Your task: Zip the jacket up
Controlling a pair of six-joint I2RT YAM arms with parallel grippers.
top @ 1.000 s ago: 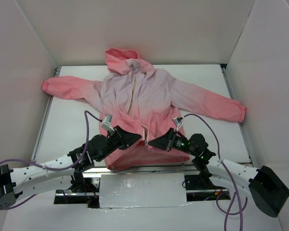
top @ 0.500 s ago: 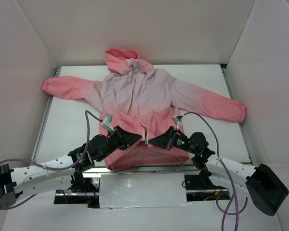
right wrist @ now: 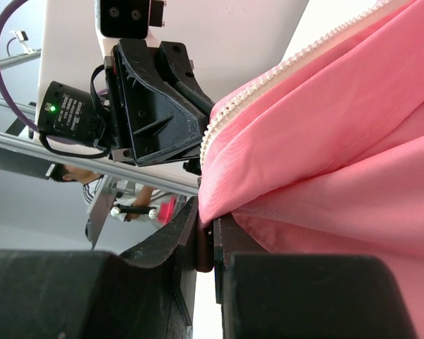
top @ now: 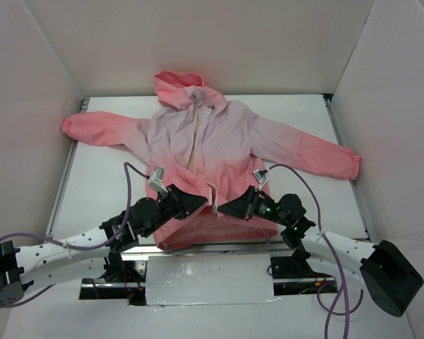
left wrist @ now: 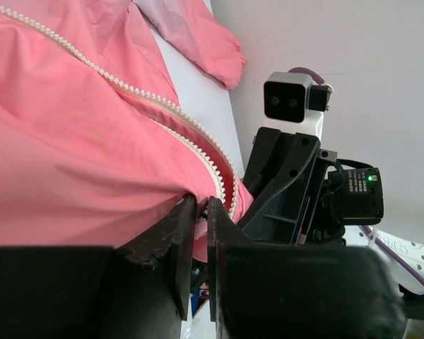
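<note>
White walls (top: 219, 42) box in the white tabletop (top: 106, 176). From above, both my arms angle inward from the near edge and meet at the middle of the hem. The jacket (top: 226, 141) lies flat, coral fading to pale lilac at the chest. Its hood points to the far edge, its sleeves spread sideways, and its cream zipper (top: 195, 134) runs near-to-far. Left wrist: my left fingers (left wrist: 175, 247) are clenched on pink hem cloth beside the zipper teeth. Right wrist: my right fingers (right wrist: 185, 236) pinch a fold of hem.
</note>
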